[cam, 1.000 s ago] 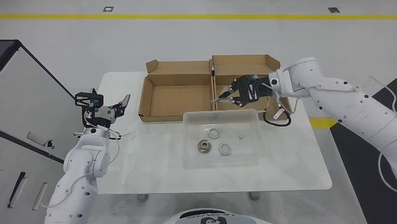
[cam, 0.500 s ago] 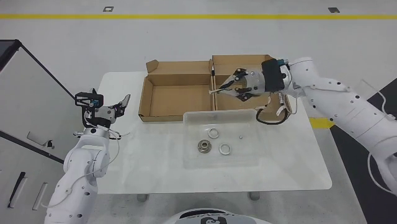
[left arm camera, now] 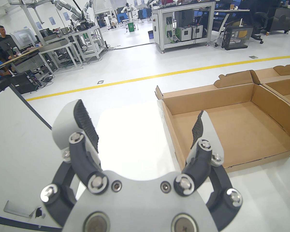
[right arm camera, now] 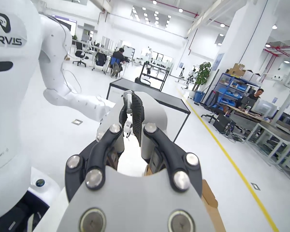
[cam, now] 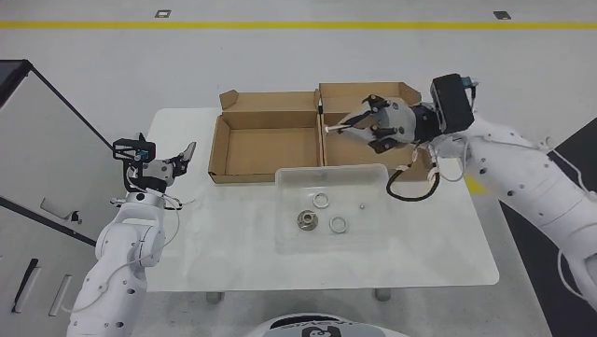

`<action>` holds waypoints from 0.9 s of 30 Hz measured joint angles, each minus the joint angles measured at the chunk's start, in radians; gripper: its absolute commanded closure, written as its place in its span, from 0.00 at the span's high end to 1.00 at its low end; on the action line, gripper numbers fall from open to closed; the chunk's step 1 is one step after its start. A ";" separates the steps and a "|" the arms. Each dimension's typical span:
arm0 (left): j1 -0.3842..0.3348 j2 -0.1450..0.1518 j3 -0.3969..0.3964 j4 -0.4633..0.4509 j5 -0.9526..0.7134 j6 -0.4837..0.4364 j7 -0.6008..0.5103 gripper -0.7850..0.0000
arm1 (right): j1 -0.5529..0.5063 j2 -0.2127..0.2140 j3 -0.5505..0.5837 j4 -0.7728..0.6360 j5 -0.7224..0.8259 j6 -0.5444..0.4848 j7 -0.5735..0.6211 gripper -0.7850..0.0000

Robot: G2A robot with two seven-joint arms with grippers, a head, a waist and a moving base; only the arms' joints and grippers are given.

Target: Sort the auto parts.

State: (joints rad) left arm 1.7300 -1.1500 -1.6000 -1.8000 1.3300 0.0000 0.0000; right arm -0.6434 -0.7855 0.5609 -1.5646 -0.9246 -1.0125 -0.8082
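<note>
right gripper (right arm camera: 130, 98) grasps a bolt (right arm camera: 127, 104) over the right-hand box (cam: 354, 91); left gripper (left arm camera: 141, 112) released.

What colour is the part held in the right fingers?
Silvery metal. The part shows best in the right wrist view.

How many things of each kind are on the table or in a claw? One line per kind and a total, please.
Cardboard boxes: 2
Clear tray: 1
Rings in the tray: 2
Round hub-like part in the tray: 1
Small piece in the tray, too small to name: 1
Bolt held in the right claw: 1
Total: 8
</note>
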 measured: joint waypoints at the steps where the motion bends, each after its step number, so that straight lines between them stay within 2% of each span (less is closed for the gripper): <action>1: 0.000 0.000 0.000 0.000 0.000 0.000 0.000 1.00 | -0.001 0.000 0.001 -0.001 0.001 0.000 0.000 0.00; 23: 0.000 0.000 0.000 0.000 0.000 0.000 0.000 1.00 | 0.002 0.000 0.004 -0.008 -0.006 0.006 0.007 0.00; 25: 0.000 0.000 0.000 0.000 0.000 0.000 0.000 1.00 | -0.013 -0.001 0.022 -0.037 -0.034 0.024 0.038 0.00; 27: 0.000 0.000 0.000 0.000 0.000 0.000 0.000 1.00 | -0.047 -0.003 0.047 -0.067 0.010 0.032 0.004 0.00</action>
State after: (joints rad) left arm 1.7300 -1.1500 -1.6000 -1.8000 1.3300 0.0000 0.0000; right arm -0.6902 -0.7887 0.6077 -1.6316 -0.9151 -0.9806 -0.8041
